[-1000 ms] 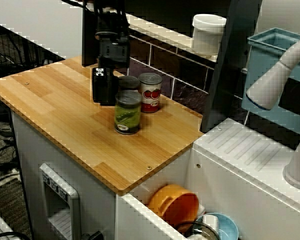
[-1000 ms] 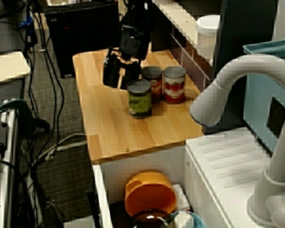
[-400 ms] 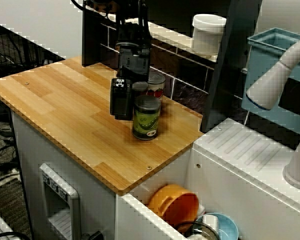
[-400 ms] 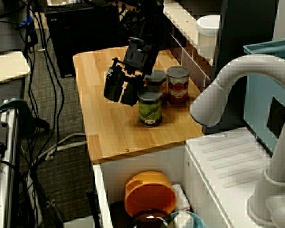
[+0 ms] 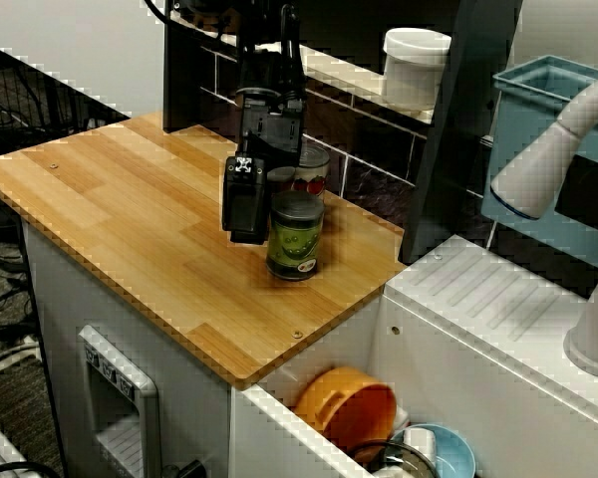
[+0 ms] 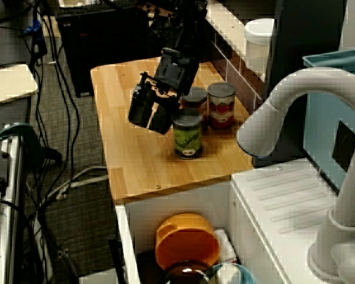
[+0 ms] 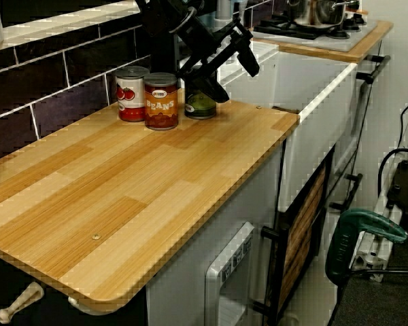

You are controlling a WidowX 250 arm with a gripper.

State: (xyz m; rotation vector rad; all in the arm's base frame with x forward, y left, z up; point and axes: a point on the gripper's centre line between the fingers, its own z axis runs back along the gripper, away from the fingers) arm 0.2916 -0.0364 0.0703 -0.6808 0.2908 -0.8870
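My black gripper (image 5: 247, 221) hangs low over the wooden counter (image 5: 130, 209), right beside the left of a green-labelled can (image 5: 295, 236). From the counter's end its fingers (image 7: 248, 60) stand spread, so the gripper (image 7: 238, 83) is open and holds nothing; the green can (image 7: 200, 105) stands upright just behind it. From the sink side the gripper (image 6: 148, 123) is tilted and right beside the green can (image 6: 187, 136). An orange beans can (image 7: 161, 100) and a red tomato can (image 7: 130, 94) stand close behind, against the dark tiled wall.
To the right is a white sink with an orange bowl (image 5: 349, 408) and a blue bowl (image 5: 448, 453) in it, a white faucet (image 6: 296, 106) and a ribbed drainboard (image 5: 498, 299). A dark post (image 5: 458, 129), a white tub (image 5: 416, 65) on the ledge and a blue bin (image 5: 548, 119) stand behind.
The gripper and the green can have shifted right toward the sink, the can now in front of the other two. Over the last half second the gripper barely moved.
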